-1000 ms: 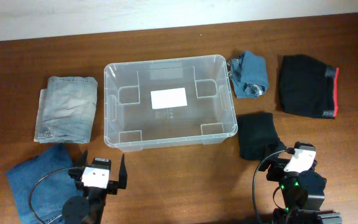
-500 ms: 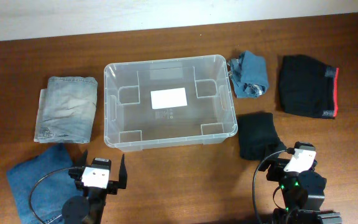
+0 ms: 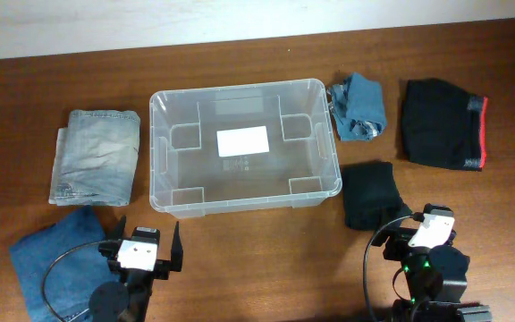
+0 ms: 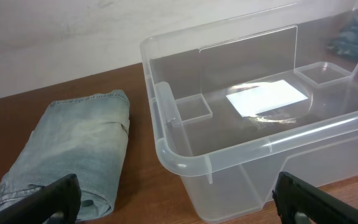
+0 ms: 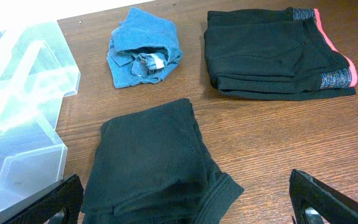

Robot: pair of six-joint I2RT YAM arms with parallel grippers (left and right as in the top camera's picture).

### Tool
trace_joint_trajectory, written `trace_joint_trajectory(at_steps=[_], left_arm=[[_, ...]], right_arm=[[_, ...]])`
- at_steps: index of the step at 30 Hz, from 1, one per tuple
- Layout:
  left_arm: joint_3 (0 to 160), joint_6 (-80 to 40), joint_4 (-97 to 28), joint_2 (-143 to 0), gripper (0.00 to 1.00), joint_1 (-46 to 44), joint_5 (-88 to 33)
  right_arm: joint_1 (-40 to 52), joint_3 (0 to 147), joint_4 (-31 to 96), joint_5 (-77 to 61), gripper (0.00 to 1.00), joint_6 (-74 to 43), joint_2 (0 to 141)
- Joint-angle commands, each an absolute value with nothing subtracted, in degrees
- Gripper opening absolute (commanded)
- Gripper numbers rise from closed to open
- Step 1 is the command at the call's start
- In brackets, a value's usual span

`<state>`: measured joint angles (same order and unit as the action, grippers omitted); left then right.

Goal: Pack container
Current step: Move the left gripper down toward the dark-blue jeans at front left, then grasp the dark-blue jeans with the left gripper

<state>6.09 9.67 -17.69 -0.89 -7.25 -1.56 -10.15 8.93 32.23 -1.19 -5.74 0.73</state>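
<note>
Both claws spread wide, holding nothing. Left claw (image 3: 148, 240) faces the container (image 3: 240, 89); right claw (image 3: 423, 224) sits at the near edge of the black folded garment (image 3: 371, 192). Container empty, centre of counter (image 3: 266, 268). Risk: a top-layer pinch unfolds the garment, and loose cloth drapes over the rim.

Container (image 3: 161, 152): clear glossy plastic, smooth, matt white paper label (image 3: 242, 141); counter (image 3: 240, 268): dark wood, faint sheen; pale jeans (image 3: 95, 156) faded denim; black garment (image 5: 151, 162) matt knit cloth.
</note>
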Motion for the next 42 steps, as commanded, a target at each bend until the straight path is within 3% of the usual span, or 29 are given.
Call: trace_joint_trajectory(at_steps=[1, 5, 13, 21, 26, 30, 36, 40, 42], left_arm=[[5.50, 10.37, -15.97, -0.34, 0.99, -7.35, -1.56], [10.04, 6.81, -18.22, -0.36, 0.99, -7.35, 3.73], [45.01, 0.47, -42.13, -9.61, 0.99, -7.35, 20.49], [64.97, 7.38, -55.83, -14.15, 1.00, -7.35, 23.68], [69.63, -11.22, -76.27, -14.15, 1.00, -7.44, 50.96], [69.87, -21.52, -87.31, -14.17, 0.99, -8.71, 51.05], [69.87, -22.87, -88.75, -14.17, 0.99, -10.87, 50.19], [69.87, -7.51, -79.29, -14.87, 0.99, -11.62, 35.99], [69.91, -6.85, -76.42, -17.98, 0.99, -12.01, 34.79]], right_arm=[[-10.52, 8.56, 32.12, -1.50, 0.98, -5.32, 0.36], [-10.52, 8.56, 32.10, -1.50, 0.99, -5.34, 0.36], [-10.52, 8.56, 32.10, -1.50, 0.98, -5.34, 0.36], [-10.52, 8.56, 32.10, -1.50, 0.98, -5.34, 0.36], [-10.52, 8.56, 32.10, -1.50, 0.98, -5.32, 0.36], [-10.52, 8.56, 32.12, -1.50, 0.98, -5.32, 0.36], [-10.52, 8.56, 32.10, -1.50, 0.99, -5.34, 0.36], [-10.52, 8.56, 32.10, -1.50, 0.98, -5.34, 0.36], [-10.52, 8.56, 32.10, -1.50, 0.98, -5.32, 0.36]])
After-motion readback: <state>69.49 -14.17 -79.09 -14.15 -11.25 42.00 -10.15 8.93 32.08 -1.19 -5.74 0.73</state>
